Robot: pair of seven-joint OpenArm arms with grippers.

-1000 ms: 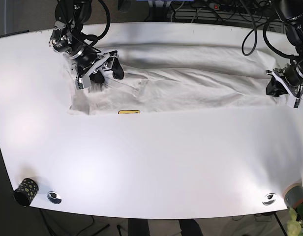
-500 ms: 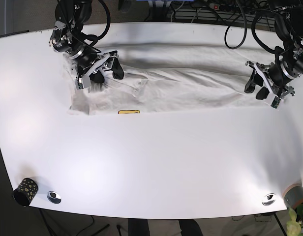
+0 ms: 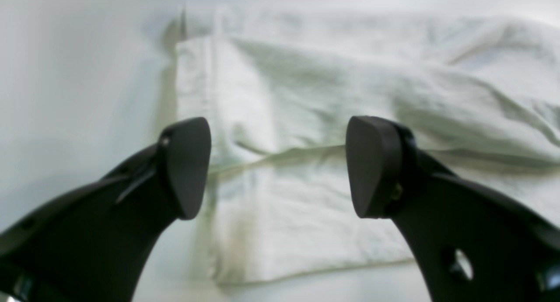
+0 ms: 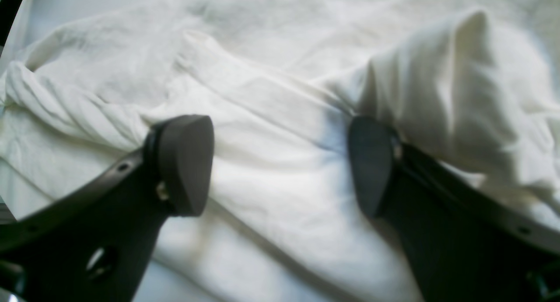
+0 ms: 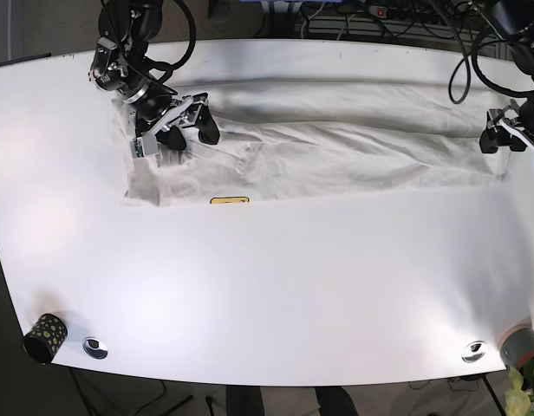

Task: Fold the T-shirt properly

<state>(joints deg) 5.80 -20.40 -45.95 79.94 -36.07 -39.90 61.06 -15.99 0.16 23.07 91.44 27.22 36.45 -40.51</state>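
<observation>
The white T-shirt (image 5: 336, 143) lies as a long wrinkled band across the far half of the white table (image 5: 276, 286), with a yellow label (image 5: 228, 199) at its near edge. My right gripper (image 5: 191, 132) is open over the bunched cloth at the shirt's left end. In the right wrist view (image 4: 280, 162) its black fingers (image 4: 183, 162) straddle a fold of shirt (image 4: 271, 118). My left gripper (image 5: 501, 139) is open at the shirt's right end. In the left wrist view (image 3: 280, 166) it hovers over the hem corner (image 3: 245, 214).
A black speckled cup (image 5: 46, 336) and a metal disc (image 5: 95, 347) sit at the near left edge. Another disc (image 5: 474, 351) and a grey cup (image 5: 520, 345) sit at the near right. Cables (image 5: 362, 13) run behind the table.
My left gripper swung in over the shirt's right end, then back out to the right edge. The shirt's right end now reaches further right. My right gripper did not move.
</observation>
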